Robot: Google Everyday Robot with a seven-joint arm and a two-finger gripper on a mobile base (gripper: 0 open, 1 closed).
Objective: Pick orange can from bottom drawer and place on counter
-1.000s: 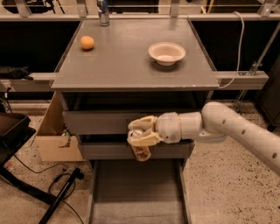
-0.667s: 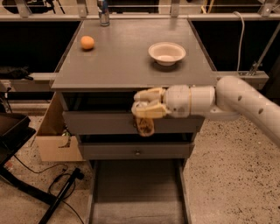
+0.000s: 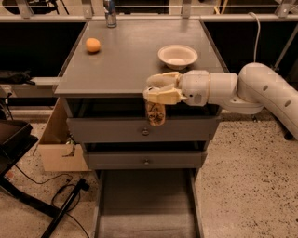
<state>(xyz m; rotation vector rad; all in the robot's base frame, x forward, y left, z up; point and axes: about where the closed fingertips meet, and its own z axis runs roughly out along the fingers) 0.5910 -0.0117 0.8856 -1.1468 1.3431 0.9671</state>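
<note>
While the white arm (image 3: pixel 260 88) reaches in from the right edge of the frame, its gripper (image 3: pixel 152 91) sits in the middle of the picture, right at the front edge of the counter (image 3: pixel 130 60). Its cream fingers (image 3: pixel 163 96) are pinched around the silver top of the orange can (image 3: pixel 155 115), which hangs upright below them in front of the top drawer (image 3: pixel 107 131), clear of every surface. The bottom drawer (image 3: pixel 144 204) stands pulled out at the lower centre of the frame, its dark floor showing. On the counter, a white bowl (image 3: pixel 177 56) rests just above the gripper, an orange fruit (image 3: pixel 92 45) lies toward the upper left, and a silvery can (image 3: pixel 110 10) stands at the far edge. A cardboard box (image 3: pixel 58 144) sits on the floor at the left.
</note>
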